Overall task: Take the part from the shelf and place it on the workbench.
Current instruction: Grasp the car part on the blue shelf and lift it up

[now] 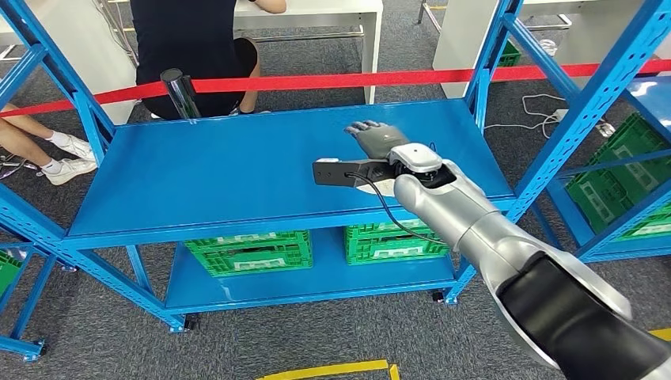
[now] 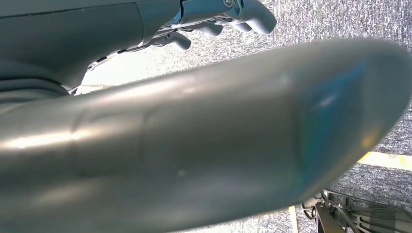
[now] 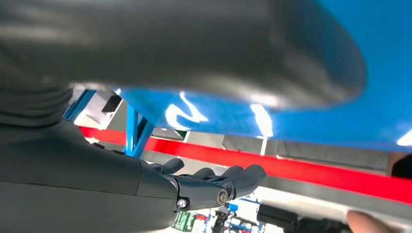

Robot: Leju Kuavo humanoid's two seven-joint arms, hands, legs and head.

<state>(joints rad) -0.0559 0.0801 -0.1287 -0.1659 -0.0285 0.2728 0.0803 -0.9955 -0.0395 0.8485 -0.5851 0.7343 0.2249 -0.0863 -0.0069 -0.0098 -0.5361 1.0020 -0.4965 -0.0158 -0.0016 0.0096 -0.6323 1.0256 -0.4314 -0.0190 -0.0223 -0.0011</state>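
**Reach phase: right hand over the shelf, part not yet gripped**

We had the right hand out over the blue shelf deck, toward its right half, palm down and fingers stretched flat and apart. It held nothing; the right wrist view showed the same, fingers extended with nothing between them.

The part, a whitish packet, lay on the right half of the shelf deck. It was close by the right hand, partly hidden beneath the wrist.

The left hand showed in its wrist view with fingers loosely curled over grey carpet and nothing visibly in them; we couldn't tell more, as a silver arm cover blocked most of that view.

Our read: step one, approach, no contact yet. The next move would call for lowering the hand to the part, then closing around it. A person sat just behind the shelf deck's back edge, so we'd keep the reach short of the tape.
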